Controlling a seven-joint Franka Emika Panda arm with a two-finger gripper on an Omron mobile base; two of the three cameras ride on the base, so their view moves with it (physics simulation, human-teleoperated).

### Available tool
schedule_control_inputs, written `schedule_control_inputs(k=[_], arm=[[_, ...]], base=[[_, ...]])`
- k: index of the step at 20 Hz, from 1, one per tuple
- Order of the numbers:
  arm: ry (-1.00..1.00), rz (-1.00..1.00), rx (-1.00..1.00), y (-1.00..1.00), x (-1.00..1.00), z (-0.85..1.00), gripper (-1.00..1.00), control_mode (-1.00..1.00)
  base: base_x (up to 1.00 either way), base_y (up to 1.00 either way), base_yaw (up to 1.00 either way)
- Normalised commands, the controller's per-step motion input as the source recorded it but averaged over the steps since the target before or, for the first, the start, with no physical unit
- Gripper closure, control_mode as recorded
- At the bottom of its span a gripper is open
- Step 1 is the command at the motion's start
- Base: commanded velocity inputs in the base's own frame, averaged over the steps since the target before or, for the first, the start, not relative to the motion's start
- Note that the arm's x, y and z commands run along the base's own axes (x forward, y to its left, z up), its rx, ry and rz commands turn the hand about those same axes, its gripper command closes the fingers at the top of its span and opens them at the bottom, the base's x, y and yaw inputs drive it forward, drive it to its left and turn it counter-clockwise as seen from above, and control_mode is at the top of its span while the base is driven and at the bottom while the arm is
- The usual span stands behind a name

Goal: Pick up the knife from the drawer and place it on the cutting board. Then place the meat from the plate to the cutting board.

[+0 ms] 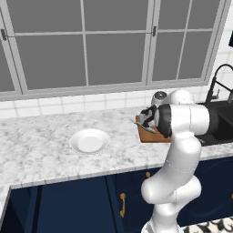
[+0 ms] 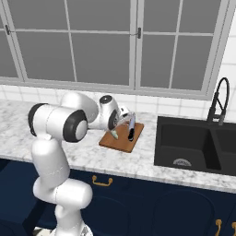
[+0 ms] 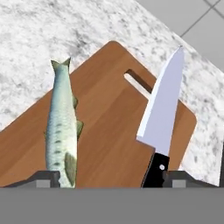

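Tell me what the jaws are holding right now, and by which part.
Nothing. The jaws stand open above the cutting board, where the fish and knife lie apart, both released.

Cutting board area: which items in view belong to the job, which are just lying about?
Job:
- cutting board
- knife lying on the board
- fish lying on the board
- plate, on the counter left of the board

Bystanders:
- sink
- faucet
- window

A rendered domestic kitchen: a marble-patterned worktop point(image 1: 41, 150) over navy cabinet doors point(image 1: 73, 205) with brass handles point(image 2: 102, 181), a black sink point(image 2: 193, 145) with a black tap point(image 2: 219, 99), white wall tiles point(image 1: 68, 104), and a large paned window point(image 1: 91, 41).
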Motion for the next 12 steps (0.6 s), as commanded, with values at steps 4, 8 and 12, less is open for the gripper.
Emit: schedule_control_inputs(k=[4,8,12], arm=[[0.00,0.23,0.02,-0.03,-0.45,0.95,-1.00,-1.00],[0.00,0.10,0.13,0.35,-0.76,0.90,-1.00,-1.00],[0.00,-0.05,0.21,0.64,-0.98,0.46,-1.00,-1.00]], base=[[0.00,0.00,0.00],[0.00,0.00,0.00],[0.00,0.00,0.00]])
